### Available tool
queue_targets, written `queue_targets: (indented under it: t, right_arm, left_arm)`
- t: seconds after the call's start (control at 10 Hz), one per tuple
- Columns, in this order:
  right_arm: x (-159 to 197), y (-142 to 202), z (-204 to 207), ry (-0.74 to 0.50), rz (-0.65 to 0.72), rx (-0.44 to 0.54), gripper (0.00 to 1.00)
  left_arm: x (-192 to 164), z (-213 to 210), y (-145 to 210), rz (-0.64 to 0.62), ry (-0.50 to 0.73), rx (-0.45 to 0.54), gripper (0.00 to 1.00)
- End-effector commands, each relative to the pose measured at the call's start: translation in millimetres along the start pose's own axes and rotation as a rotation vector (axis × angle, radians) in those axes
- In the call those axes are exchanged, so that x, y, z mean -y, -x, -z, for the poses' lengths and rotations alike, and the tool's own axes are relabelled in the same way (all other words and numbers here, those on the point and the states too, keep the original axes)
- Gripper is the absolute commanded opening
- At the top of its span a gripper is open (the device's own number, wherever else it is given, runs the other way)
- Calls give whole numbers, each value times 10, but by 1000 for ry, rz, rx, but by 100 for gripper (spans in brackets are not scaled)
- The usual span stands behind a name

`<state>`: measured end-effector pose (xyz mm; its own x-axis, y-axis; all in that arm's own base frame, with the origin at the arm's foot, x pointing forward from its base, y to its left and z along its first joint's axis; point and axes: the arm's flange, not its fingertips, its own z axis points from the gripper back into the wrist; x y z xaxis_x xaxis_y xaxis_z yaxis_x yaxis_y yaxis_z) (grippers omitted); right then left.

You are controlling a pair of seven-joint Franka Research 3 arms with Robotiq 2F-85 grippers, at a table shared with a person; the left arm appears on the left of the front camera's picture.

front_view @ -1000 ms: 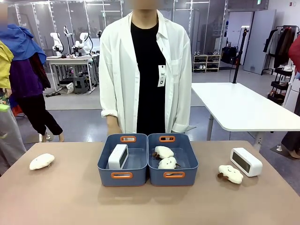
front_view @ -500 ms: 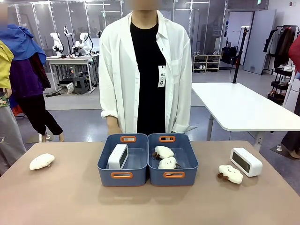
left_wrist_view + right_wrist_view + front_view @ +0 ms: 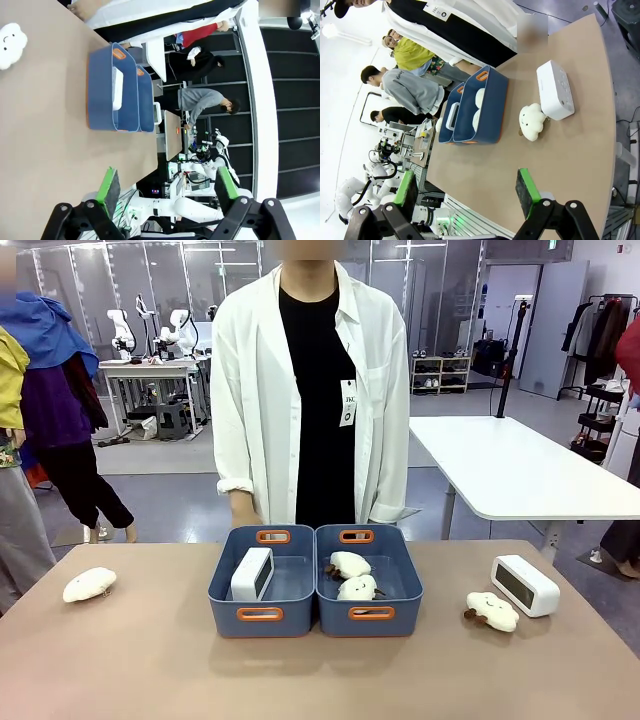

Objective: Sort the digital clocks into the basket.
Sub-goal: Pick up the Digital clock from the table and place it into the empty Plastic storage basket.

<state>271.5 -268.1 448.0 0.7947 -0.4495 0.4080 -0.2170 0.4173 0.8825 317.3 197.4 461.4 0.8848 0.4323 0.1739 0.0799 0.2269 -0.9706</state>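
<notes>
Two blue-grey bins stand side by side mid-table. One white digital clock [image 3: 252, 574] stands inside the left basket [image 3: 262, 615], also the basket [image 3: 102, 95] with its clock [image 3: 117, 88] in the left wrist view. The second clock [image 3: 525, 585] lies on the table at the right, near a plush; the right wrist view shows this clock [image 3: 554, 90] from behind. My left gripper [image 3: 165, 184] is open above the table, far from the bins. My right gripper [image 3: 466, 187] is open too, held high, well short of the clock.
The right bin [image 3: 369, 612] holds two cream plush toys [image 3: 352, 575]. Another plush [image 3: 491, 611] lies beside the right clock, and one [image 3: 89, 584] at the far left. A person in a white coat [image 3: 310, 390] stands behind the bins. A white table [image 3: 510, 470] stands beyond.
</notes>
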Motion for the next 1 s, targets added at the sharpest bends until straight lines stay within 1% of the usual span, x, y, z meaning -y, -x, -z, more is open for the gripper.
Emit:
queue_targets:
  t: [0.0, 0.9]
  right_arm:
    - [-30, -2, -6, -15, -15, 11, 100]
    - [-30, -2, -6, -15, -15, 11, 100]
  left_arm:
    - [47, 3, 48, -13, -2, -22, 97]
    - [47, 3, 48, -13, -2, -22, 97]
